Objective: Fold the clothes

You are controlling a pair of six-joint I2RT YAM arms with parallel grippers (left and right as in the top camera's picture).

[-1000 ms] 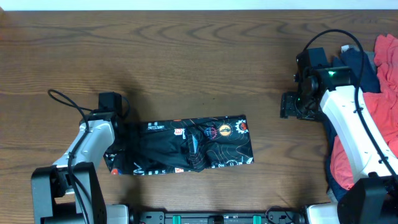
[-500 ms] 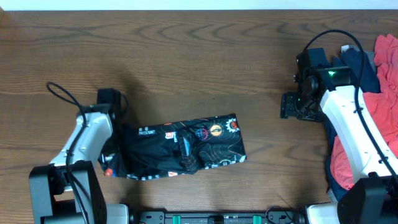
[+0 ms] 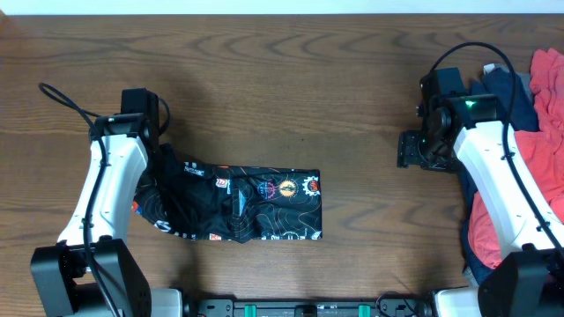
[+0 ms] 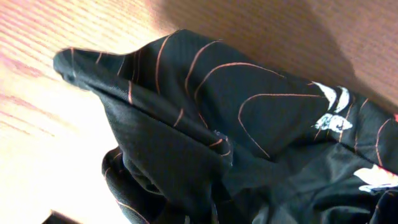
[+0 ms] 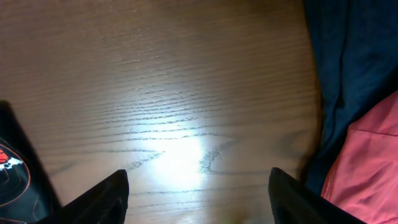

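The black jersey (image 3: 251, 204) with contour lines and colourful logos lies as a folded band at the table's front left. Its left end is bunched and drawn up toward my left gripper (image 3: 161, 165), which is shut on that fabric. In the left wrist view the black jersey (image 4: 205, 112) covers part of the frame and hides the fingers. My right gripper (image 3: 410, 148) hangs open over bare wood at the right, nothing between its fingertips (image 5: 112, 193). A corner of the jersey (image 5: 12, 180) shows at the left edge of that view.
A heap of a navy shirt (image 3: 507, 88) and a red shirt (image 3: 548, 97) lies at the table's right edge, beside the right arm. The navy shirt (image 5: 354, 62) and the red shirt (image 5: 367, 162) also show in the right wrist view. The table's far edge (image 3: 282, 12) runs along the top.
My left gripper has shut on the jersey's left end and moved left and toward the far side, dragging the whole jersey leftward. The right arm has not moved.
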